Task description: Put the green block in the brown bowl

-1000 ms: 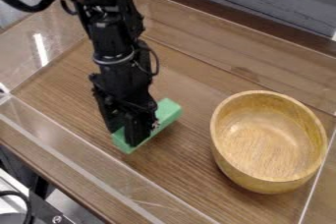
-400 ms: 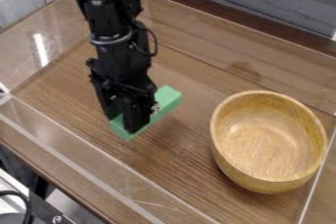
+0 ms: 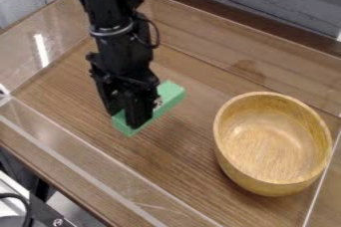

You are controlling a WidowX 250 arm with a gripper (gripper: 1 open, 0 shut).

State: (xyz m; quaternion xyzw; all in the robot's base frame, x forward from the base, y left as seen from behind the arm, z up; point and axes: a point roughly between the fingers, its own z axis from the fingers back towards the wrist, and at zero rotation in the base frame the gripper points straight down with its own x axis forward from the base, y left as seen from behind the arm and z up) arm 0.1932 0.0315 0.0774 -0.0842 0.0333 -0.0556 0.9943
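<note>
Camera view: The black gripper (image 3: 134, 116) is positioned over the wooden table (image 3: 160, 176), fingers directed downward. Its jaws are parted partway and closed against the green block (image 3: 166, 103), which is retained between them. The block is tilted, its ends projecting on both sides of the fingers; the fingers cover its middle portion. Whether its underside contacts the table cannot be determined. The brown bowl (image 3: 272, 143) rests upright on the table, at the right of the view. The block is outside the bowl, apart from its rim.
</note>
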